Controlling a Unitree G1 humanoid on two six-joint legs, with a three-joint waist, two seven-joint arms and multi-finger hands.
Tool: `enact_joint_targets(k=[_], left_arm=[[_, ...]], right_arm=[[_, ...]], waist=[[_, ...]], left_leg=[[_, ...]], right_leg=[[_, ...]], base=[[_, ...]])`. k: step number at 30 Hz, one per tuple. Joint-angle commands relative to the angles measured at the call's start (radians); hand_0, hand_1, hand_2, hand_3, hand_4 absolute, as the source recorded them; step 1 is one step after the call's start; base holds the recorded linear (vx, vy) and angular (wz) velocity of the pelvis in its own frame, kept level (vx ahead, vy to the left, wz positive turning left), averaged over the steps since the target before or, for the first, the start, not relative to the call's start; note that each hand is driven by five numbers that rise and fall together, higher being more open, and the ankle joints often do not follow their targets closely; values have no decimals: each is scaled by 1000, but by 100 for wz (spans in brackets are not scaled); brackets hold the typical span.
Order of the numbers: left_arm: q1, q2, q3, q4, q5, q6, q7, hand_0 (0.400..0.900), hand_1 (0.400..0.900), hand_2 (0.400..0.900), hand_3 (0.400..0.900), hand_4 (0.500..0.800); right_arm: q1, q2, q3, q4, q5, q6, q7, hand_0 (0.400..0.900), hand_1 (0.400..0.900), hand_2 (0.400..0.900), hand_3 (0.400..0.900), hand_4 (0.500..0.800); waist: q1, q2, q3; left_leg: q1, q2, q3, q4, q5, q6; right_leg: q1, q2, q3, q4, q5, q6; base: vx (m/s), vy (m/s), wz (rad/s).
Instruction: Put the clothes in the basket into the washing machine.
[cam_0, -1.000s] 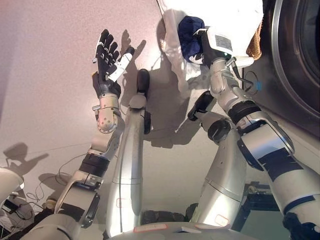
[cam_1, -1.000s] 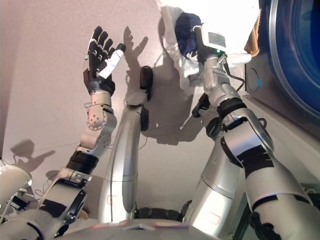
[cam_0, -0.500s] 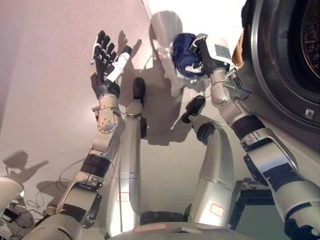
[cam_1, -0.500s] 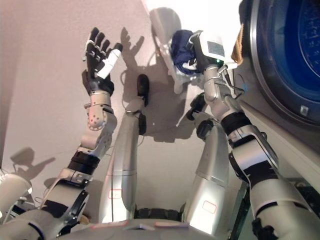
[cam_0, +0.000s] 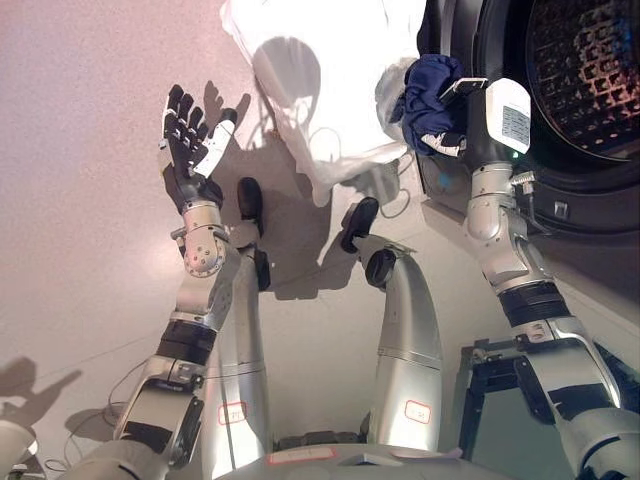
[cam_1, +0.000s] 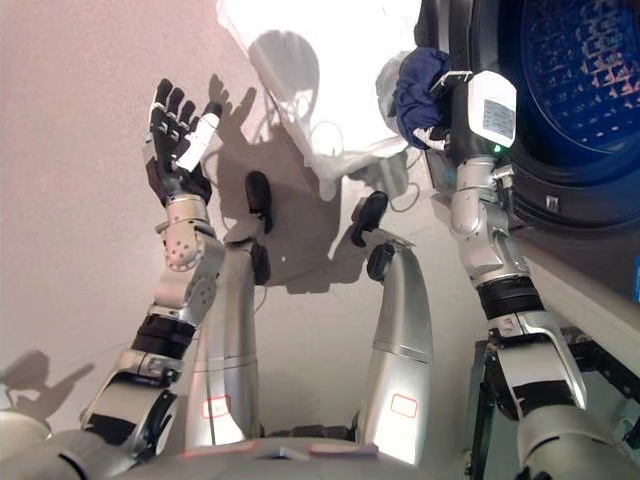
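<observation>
My right hand (cam_0: 458, 112) is shut on a dark blue garment (cam_0: 425, 92) and holds it up at the left rim of the washing machine's round opening (cam_0: 580, 70). The perforated drum shows inside the opening. The garment also shows in the right eye view (cam_1: 412, 90). A bright white basket (cam_0: 320, 80) stands on the floor just left of the garment; what it holds cannot be seen. My left hand (cam_0: 188, 145) is raised at the left, open and empty, fingers spread.
The washing machine's front (cam_0: 600, 230) fills the right side. A dark metal frame (cam_0: 500, 375) stands at the lower right beside my right arm. Pinkish floor (cam_0: 80, 150) spreads to the left.
My right hand has carried the blue garment to the right, from over the basket to the washer's opening. The view has turned right too. My left hand stays raised and open.
</observation>
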Motion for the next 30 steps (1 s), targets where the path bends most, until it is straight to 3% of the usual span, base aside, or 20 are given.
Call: enact_joint_targets(k=[1, 3, 4, 5, 6, 14, 18, 23, 30], left_arm=[[52, 4, 14, -46, 68, -81, 6, 900, 900, 900, 900, 800], [51, 16, 6, -51, 68, -85, -1, 900, 900, 900, 900, 800], [51, 27, -6, -53, 68, -89, -4, 900, 900, 900, 900, 800], [47, 31, -8, -53, 64, -91, -9, 900, 900, 900, 900, 800], [45, 37, -14, -53, 63, -91, -13, 900, 900, 900, 900, 800], [44, 50, -39, -47, 52, -99, -26, 900, 900, 900, 900, 800], [40, 56, -51, -40, 44, -106, -40, 900, 900, 900, 900, 800], [54, 70, -44, -41, 30, -102, -54, 900, 900, 900, 900, 800], [74, 79, -27, -39, 19, -93, -65, 900, 900, 900, 900, 800]], right_arm=[[-60, -77, 14, 45, -112, 31, -162, 400, 400, 400, 400, 500], [-121, -118, 44, 114, -160, 71, -197, 400, 400, 400, 400, 500], [-158, -143, 66, 160, -189, 97, -216, 400, 400, 400, 400, 500], [-203, -161, 101, 203, -207, 117, -215, 400, 400, 400, 400, 500], [-238, -185, 124, 229, -229, 139, -229, 400, 400, 400, 400, 500], [-365, -285, 209, 351, -290, 234, -277, 400, 400, 400, 400, 500], [-436, -334, 307, 444, -353, 287, -264, 400, 400, 400, 400, 500], [-512, -400, 444, 574, -435, 334, -187, 400, 400, 400, 400, 500], [-573, -495, 542, 643, -479, 348, -134, 400, 400, 400, 400, 500]], waist=[[3, 28, -118], [9, 34, -115], [16, 39, -126], [18, 43, -120], [20, 47, -128], [32, 63, -141], [37, 65, -146], [35, 63, -151], [30, 56, -160]], left_leg=[[30, -4, -38, 16, -146, 5], [16, -4, -27, 10, -113, 13], [24, -5, -32, 22, -148, 7], [10, -6, -22, 16, -114, 15], [16, -6, -27, 30, -148, 7], [-2, -11, -28, 56, -150, 8], [-12, -15, -26, 67, -149, 6], [-23, -12, -26, 79, -148, 1], [-30, -13, -29, 76, -144, -4]], right_leg=[[-39, 25, 1, -18, -8, 101], [-52, 21, -5, -29, 26, 88], [-50, 26, 7, -10, -8, 101], [-62, 22, 2, -23, 26, 88], [-61, 26, 13, -2, -8, 101], [-91, 20, 28, 32, -10, 100], [-100, 19, 30, 37, -6, 100], [-109, 20, 37, 42, -4, 99], [-109, 23, 37, 38, 1, 99]], base=[[13, 1, -6], [8, -1, -5], [-104, 28, -4], [108, 2, -5], [-7, 18, -4], [15, -1, 0], [0, 0, 0], [-8, 8, -2], [-5, 2, -1]])
